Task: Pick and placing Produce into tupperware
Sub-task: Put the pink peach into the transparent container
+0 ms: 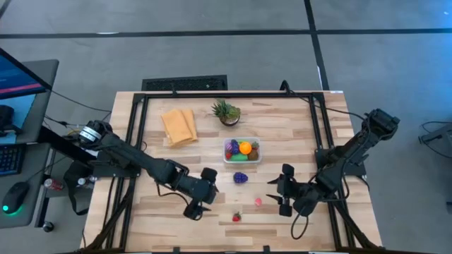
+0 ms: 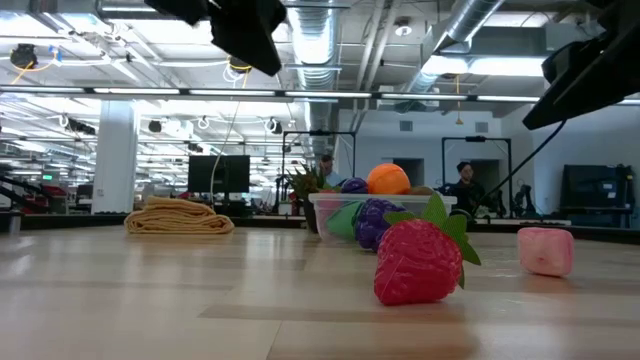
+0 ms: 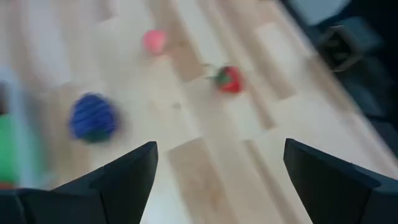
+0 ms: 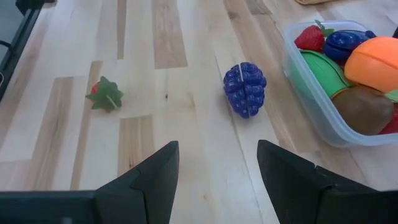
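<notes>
Both end effectors, left [image 1: 197, 209] and right [image 1: 283, 200], hover empty with fingers apart near the tupperware [image 1: 242, 152]; its far contents are hidden. Purple berry [image 1: 241, 178] lies just beside it, long axis pointing sideways

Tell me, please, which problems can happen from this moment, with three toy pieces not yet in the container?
1. The tupperware already looks full, with the orange piece on top, so another piece may roll off.
2. The purple grape cluster lies close beside it; a grasp there may push the light container.
3. The red strawberry and pink piece are tiny and may slip from open fingers.
</notes>
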